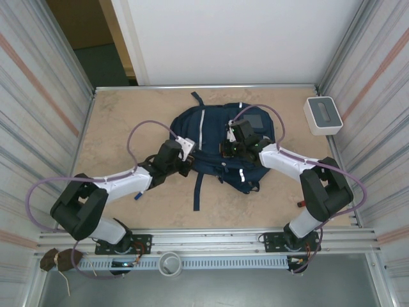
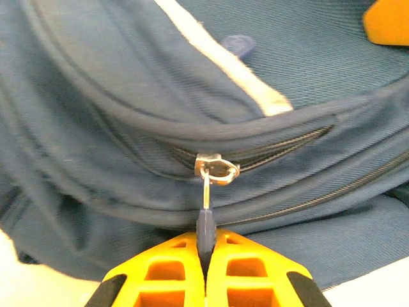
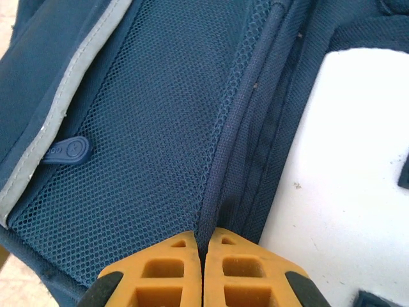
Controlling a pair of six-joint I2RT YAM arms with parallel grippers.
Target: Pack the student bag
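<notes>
**Out of sight or unclear: my listing**

1. Zip pull [image 2: 204, 220]: lower end buried between the pads of my left gripper [image 2: 206, 252], whose finger bases are cut by the bottom edge.
2. Student bag [image 2: 128, 96]: runs past every edge of both wrist views.
3. Piping [image 3: 223, 160]: near end lost between the fingers of my right gripper [image 3: 203, 246].
4. Rubber tab [image 3: 67, 150]: lettering too small to read.
5. Orange corner piece [image 2: 386, 22]: cropped, cannot identify.

One student bag [image 1: 214, 137] — one box [image 1: 323, 115]
</notes>
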